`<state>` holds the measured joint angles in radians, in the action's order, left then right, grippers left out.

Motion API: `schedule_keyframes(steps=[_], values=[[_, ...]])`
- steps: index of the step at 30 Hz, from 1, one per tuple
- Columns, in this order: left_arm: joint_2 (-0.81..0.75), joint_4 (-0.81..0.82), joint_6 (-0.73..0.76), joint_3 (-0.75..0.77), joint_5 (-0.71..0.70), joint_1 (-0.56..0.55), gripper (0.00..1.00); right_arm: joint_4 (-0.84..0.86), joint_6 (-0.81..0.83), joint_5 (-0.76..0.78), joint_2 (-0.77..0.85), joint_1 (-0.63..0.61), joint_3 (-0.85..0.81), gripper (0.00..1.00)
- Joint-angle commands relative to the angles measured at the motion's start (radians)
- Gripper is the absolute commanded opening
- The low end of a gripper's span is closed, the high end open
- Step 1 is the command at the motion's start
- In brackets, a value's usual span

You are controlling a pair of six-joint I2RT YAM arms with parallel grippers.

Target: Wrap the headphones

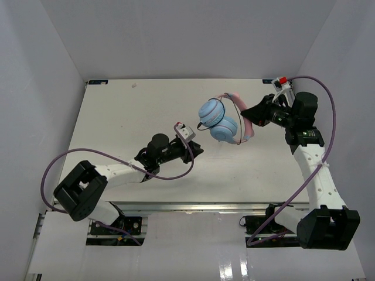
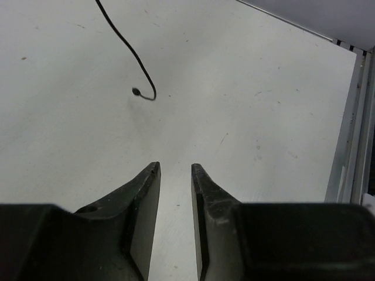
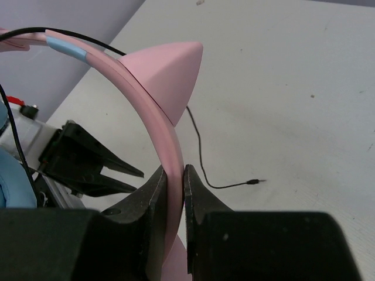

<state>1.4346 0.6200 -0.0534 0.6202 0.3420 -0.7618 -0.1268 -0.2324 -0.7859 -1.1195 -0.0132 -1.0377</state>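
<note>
While the right pincer [image 3: 174,186] is clamped tight on the pink plastic headband [image 3: 143,111], just below one pointed pink cat ear [image 3: 170,67], the wrapping may be well under way. The over-ear headphones [image 1: 222,122], with their round light-blue ear cups, sit toward the right of the white bench [image 1: 129,117]. They appear to be held up off it by that grip, though the overhead view does not settle this.

The thin black cord [image 2: 126,44] runs along the top of the headband in the right wrist view, which may count as part of the winding. I cannot tell whether it is really wound or only draped there. From there a short loose length hangs in the air and ends in the small plug [image 2: 136,91], which hangs free close beside an ear cup.

The left pincer [image 2: 175,168] has its jaws a narrow gap apart with nothing between them. It points toward the plug end but does not touch it.

By my judgement, if the cord there is wound, only the last of the winding is left: catching the loose cord, looping it round the headphones, and securing the plug.
</note>
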Motion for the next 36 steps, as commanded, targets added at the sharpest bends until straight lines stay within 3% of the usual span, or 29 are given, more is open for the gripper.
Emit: schedule_keyframes(steps=[1,4,10,17,18,19,23,25,27,31,36], values=[[0.036,0.241,-0.062,-0.022,-0.019,-0.018,0.51,0.105,-0.143,0.008,0.031,0.001,-0.054,0.08],[0.056,0.325,-0.045,-0.034,-0.075,-0.019,0.72,0.084,-0.126,0.011,0.042,0.001,-0.073,0.08],[0.182,0.421,-0.043,0.050,-0.047,-0.019,0.91,0.077,-0.148,-0.001,0.054,0.002,-0.096,0.08],[0.374,0.541,-0.111,0.159,-0.081,-0.019,0.92,0.049,-0.183,-0.022,0.075,0.001,-0.140,0.08],[0.387,0.538,-0.117,0.172,-0.079,-0.019,0.89,0.046,-0.190,-0.023,0.077,0.001,-0.149,0.08],[0.403,0.521,-0.124,0.188,-0.077,-0.019,0.78,0.044,-0.193,-0.023,0.081,0.002,-0.154,0.08],[0.407,0.519,-0.151,0.173,-0.097,-0.019,0.21,0.038,-0.182,0.007,0.092,0.001,-0.166,0.08],[0.382,0.530,-0.157,0.131,-0.104,-0.019,0.06,0.039,-0.167,0.020,0.093,0.001,-0.159,0.08],[0.347,0.524,-0.152,0.095,-0.096,-0.019,0.00,0.045,-0.157,0.028,0.091,0.002,-0.146,0.08],[0.284,0.511,-0.158,0.046,-0.052,-0.019,0.00,0.048,-0.142,0.047,0.087,0.001,-0.121,0.08],[0.244,0.402,-0.243,0.079,0.057,-0.070,0.00,0.008,-0.102,0.224,0.085,-0.002,-0.114,0.08]])
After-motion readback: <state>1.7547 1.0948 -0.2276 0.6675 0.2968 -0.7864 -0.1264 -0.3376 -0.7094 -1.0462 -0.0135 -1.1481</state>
